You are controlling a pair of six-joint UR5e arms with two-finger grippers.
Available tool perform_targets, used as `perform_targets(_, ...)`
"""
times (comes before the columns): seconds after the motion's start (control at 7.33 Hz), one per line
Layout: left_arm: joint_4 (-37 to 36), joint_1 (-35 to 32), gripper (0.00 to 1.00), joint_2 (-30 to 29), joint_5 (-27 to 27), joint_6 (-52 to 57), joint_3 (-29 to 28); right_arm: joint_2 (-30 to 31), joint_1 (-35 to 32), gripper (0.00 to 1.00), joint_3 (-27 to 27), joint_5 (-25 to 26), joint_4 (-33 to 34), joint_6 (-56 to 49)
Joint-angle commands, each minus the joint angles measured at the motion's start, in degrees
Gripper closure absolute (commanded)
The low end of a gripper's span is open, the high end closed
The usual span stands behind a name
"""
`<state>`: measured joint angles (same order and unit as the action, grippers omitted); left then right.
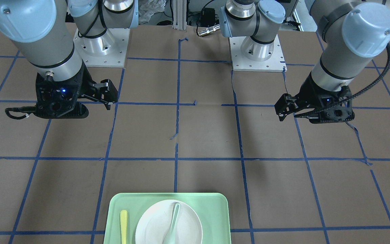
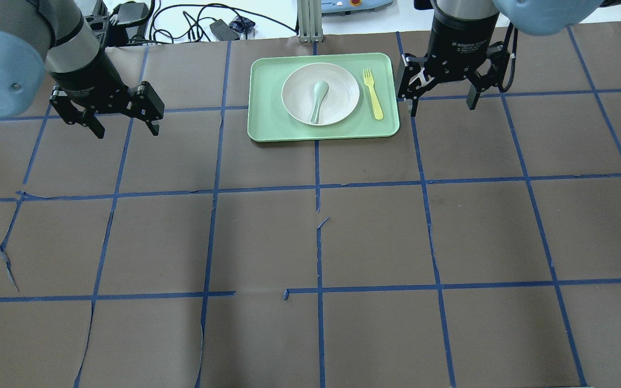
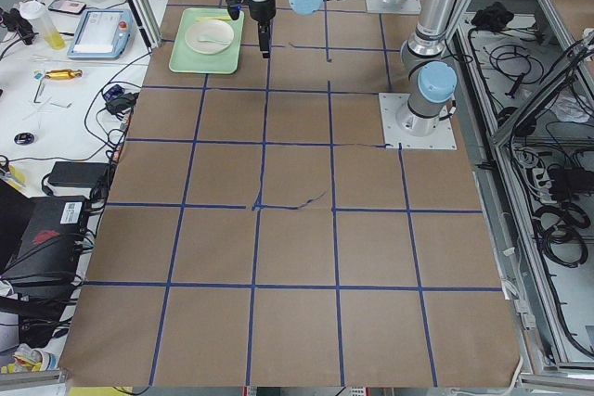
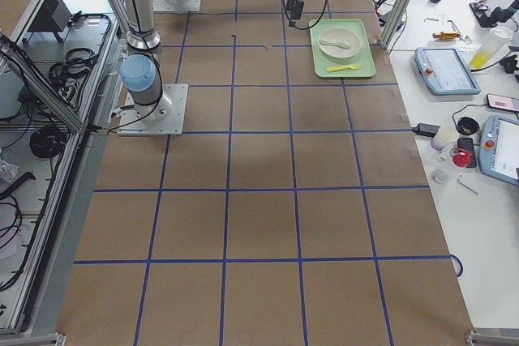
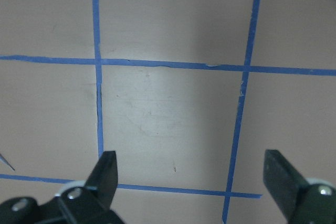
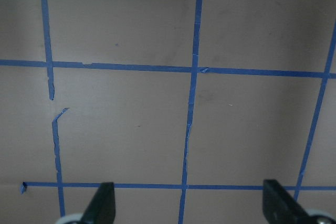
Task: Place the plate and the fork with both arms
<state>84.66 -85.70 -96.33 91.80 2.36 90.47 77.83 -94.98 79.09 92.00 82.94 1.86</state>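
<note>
The left pincer (image 2: 126, 128) and right pincer (image 2: 442, 105) hang wide open, empty, above the desk (image 2: 310, 242). On the green tray (image 2: 267, 125) sits the plate (image 2: 340, 86), holding a spoon (image 2: 318, 100); the fork (image 2: 373, 95) lies just beside it.

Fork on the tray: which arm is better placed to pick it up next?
Right, likely. The fork lies on the tray's robot-right side, beside the plate, and the open right gripper hangs just off that edge. The open left gripper is beyond the opposite side, with the plate between.
</note>
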Motion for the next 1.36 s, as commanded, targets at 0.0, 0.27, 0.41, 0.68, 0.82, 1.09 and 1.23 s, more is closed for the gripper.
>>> perform_targets(0.0, 0.59, -2.72, 0.0, -0.26, -2.5, -0.26, -0.91, 0.04, -0.39, 0.0, 2.38, 0.72, 3.87, -0.1)
perform_targets(0.27, 5.15, -3.34, 0.0, -0.87, -7.32, -0.17, -3.88, 0.04, -0.39, 0.0, 2.3, 0.72, 3.9, -0.19)
perform_targets(0.41, 5.95, -3.25, 0.0, -0.88, -7.16, -0.08, -4.42, 0.13, -0.3, 0.0, 1.68, 0.81, 3.73, -0.19)
perform_targets(0.68, 5.52, -3.25, 0.0, -1.05, -7.16, 0.45, -3.99, 2.76, -0.39, 0.0, 1.59, 0.2, 3.02, -0.1)
perform_targets(0.82, 5.25, -3.25, 0.0, -1.23, -6.99, -0.07, -3.64, 3.03, -0.39, 0.0, 1.5, 0.81, 2.15, -0.1)
perform_targets(1.09, 4.21, -3.25, 0.0, -1.76, -4.45, -1.38, -2.68, 3.73, -0.39, 0.0, 1.5, 0.81, 2.05, -0.01)
perform_targets(1.23, 0.8, -3.34, 0.0, -2.02, -4.53, -1.83, -1.19, 4.17, -0.39, 0.0, 1.5, 0.9, 2.14, -0.01)
